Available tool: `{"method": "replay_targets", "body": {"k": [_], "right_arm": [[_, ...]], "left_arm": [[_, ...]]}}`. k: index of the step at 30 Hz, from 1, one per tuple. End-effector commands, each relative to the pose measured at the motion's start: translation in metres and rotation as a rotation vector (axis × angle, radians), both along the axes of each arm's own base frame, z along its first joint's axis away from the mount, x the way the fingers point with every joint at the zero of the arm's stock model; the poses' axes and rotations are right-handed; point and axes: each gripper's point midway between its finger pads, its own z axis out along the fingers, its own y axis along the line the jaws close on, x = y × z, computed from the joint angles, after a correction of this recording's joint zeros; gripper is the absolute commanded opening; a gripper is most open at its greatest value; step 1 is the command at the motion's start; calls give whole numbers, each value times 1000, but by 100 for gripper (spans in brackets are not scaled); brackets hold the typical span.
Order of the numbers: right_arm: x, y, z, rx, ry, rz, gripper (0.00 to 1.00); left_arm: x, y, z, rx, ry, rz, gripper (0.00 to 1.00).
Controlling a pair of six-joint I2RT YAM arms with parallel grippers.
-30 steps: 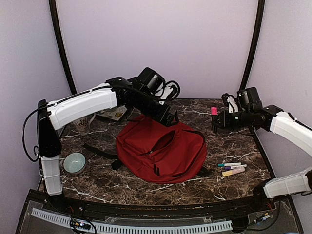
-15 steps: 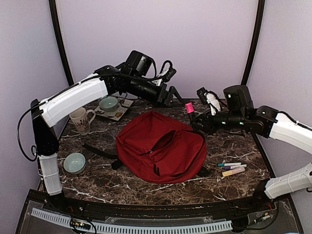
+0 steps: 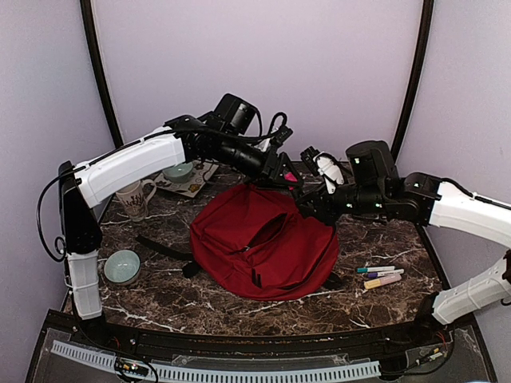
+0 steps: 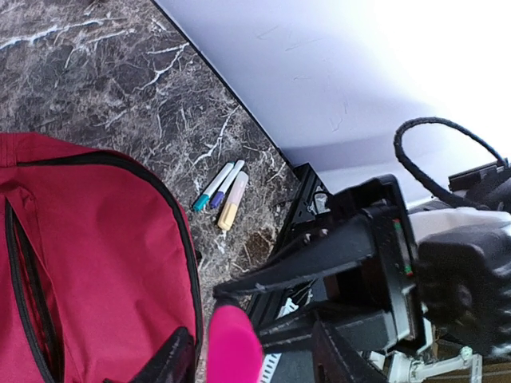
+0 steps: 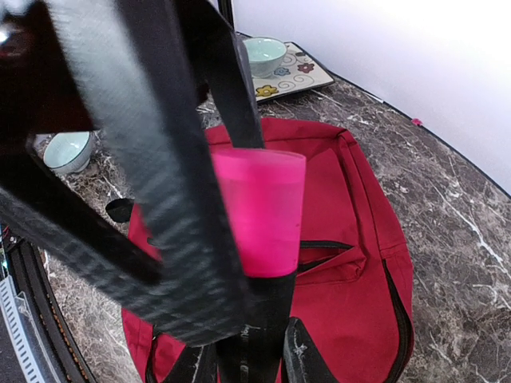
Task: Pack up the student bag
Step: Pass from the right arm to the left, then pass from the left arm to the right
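You are pinching a pink-capped marker (image 5: 259, 211) in the right gripper (image 5: 249, 355): its two fingers are clamping the dark barrel, and the pink cap is sticking out beyond them. The left gripper (image 3: 281, 171) is meeting it from the other side, with its jaws spread and one black finger on either side of the cap. In the left wrist view a gap is showing between the cap and each finger, so the left side is not gripping anything. Both grippers are hanging in the air over the far edge of the student bag (image 3: 263, 247).

The bag is lying flat in the middle of the table (image 3: 383, 231), its top zip gaping open and a black strap trailing off to the left. Three markers (image 3: 379, 276) are lying side by side on the table just to the right of the bag. On the left, a mug (image 3: 136, 195) is standing near a patterned tray (image 3: 196, 182) that is carrying a pale green bowl (image 3: 177, 170), and a second bowl (image 3: 122, 266) is sitting nearer the arm bases.
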Motion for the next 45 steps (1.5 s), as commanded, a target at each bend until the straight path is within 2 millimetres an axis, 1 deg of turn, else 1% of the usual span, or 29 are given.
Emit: {"method": "replay_targets", "body": {"k": [1,4,6,8,9,10,11,12,13,14,15,16,17,18,21,24,25,27,29,32,34,38,41,45], "right_arm": [[3,13,30,62,-80,9,1],[2,16,31,62,-88,10,1],[1,17,33,66,-93,7,1],[0,17,35,68,-101,1,2],[0,16,36,69,-103,-6,4],[2,14,35,66,-106,-19,7],[4,12,36,69,-105,-43,15],[6,10,35,68,-95,-69,26],[8,8,34,72,-75,-96,42],[10,5,32,76,-48,-129,56],[12,2,31,79,-27,-163,65],[13,-3,31,92,-6,-201,74],[14,-6,31,114,17,-231,78],[14,-9,32,153,41,-252,81],[11,-17,44,355,122,-293,83],[8,-25,66,637,179,-297,83],[7,-29,67,707,203,-303,82],[6,-34,75,848,243,-296,81],[3,-35,81,938,271,-273,79],[2,-27,88,1002,312,-224,77],[1,-19,90,1029,345,-191,76],[4,-8,95,1048,354,-154,73],[5,-10,102,1113,348,-135,69],[5,-11,111,1188,346,-103,60]], "left_arm": [[-2,0,-9,7,43,-3,41],[-2,-1,-10,5,49,-4,34],[-1,0,-11,11,47,5,28],[1,0,-11,17,47,14,19],[1,0,-12,19,47,17,15],[2,1,-10,16,45,19,11],[2,1,-8,12,44,21,8],[4,1,-6,9,44,28,5],[5,1,-3,3,41,32,4],[6,2,0,-3,39,38,4],[8,3,5,-12,32,46,4],[11,5,10,-22,25,55,3],[13,6,14,-34,23,65,3],[16,8,21,-52,15,72,3],[23,13,39,-114,4,96,3],[28,17,60,-201,8,111,2],[30,18,66,-229,10,116,2],[32,21,80,-284,3,121,2],[33,22,88,-314,8,124,2],[34,21,95,-347,23,124,2],[29,20,100,-371,43,99,2],[27,20,106,-400,68,92,2],[24,20,108,-417,84,83,1],[21,23,110,-425,85,85,1]]}}
